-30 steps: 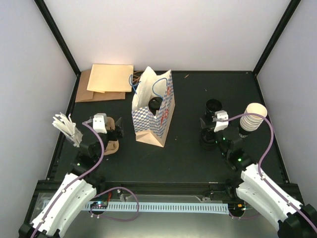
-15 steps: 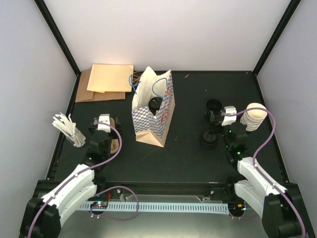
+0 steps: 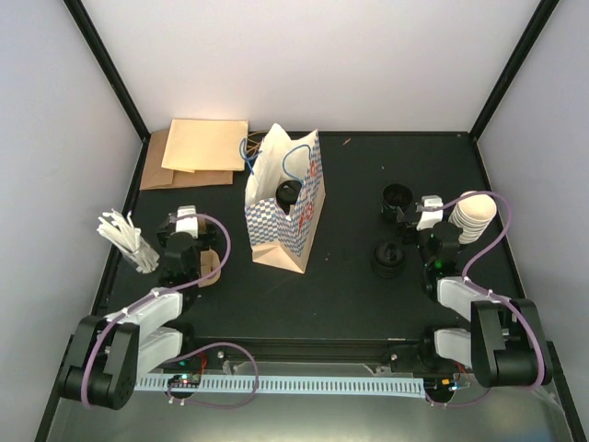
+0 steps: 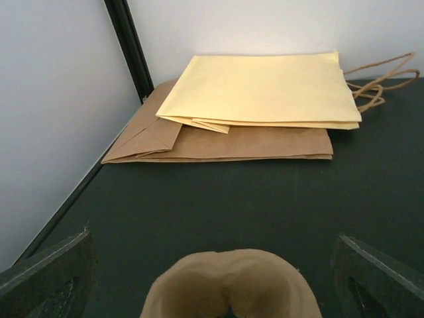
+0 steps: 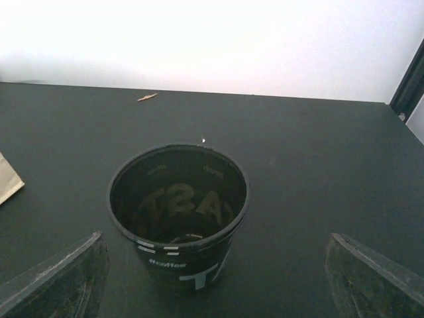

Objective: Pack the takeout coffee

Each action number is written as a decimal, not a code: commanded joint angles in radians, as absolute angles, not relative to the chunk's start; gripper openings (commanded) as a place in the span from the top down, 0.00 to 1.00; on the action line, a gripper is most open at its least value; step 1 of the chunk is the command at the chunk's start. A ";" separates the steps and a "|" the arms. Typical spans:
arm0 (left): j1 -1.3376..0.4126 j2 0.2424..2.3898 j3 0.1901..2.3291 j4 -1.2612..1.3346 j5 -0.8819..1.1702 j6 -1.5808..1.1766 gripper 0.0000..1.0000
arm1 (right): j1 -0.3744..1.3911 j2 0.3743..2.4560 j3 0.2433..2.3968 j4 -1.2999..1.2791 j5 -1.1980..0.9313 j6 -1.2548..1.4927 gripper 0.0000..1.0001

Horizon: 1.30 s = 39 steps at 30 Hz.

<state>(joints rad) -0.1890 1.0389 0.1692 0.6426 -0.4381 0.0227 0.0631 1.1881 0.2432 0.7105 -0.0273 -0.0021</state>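
Coffee [image 3: 288, 193] stands inside the upright blue-checked bag [image 3: 283, 216], between the left claw [image 3: 191, 232] and right claw [image 3: 413, 208], showing only a round black top; packing looks done. Left wrist view: claw wide, gripping nothing, brown pulp holder [image 4: 230, 281] between its fingers. Right wrist view: claw wide, unloaded, black cup [image 5: 177, 212] just ahead.

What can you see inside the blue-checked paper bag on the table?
Through the open mouth of the blue-checked bag, a round black lid shows. Whatever sits beneath it is covered by the lid and the bag's walls.
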 commanded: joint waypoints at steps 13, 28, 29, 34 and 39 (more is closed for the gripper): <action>-0.047 1.191 0.284 0.802 -0.203 0.015 0.01 | -0.001 1.337 0.327 0.886 -0.103 -0.030 0.09; -0.045 1.359 0.325 0.889 -0.154 0.025 0.01 | -0.030 1.368 0.341 0.890 -0.135 -0.013 0.08; -0.044 1.358 0.325 0.887 -0.153 0.025 0.01 | -0.029 1.368 0.334 0.900 -0.130 -0.012 0.06; -0.044 1.359 0.326 0.886 -0.153 0.025 0.01 | -0.029 1.406 0.269 1.053 -0.091 0.009 0.05; -0.044 1.360 0.327 0.886 -0.153 0.025 0.01 | -0.029 1.402 0.279 1.031 -0.089 0.007 0.02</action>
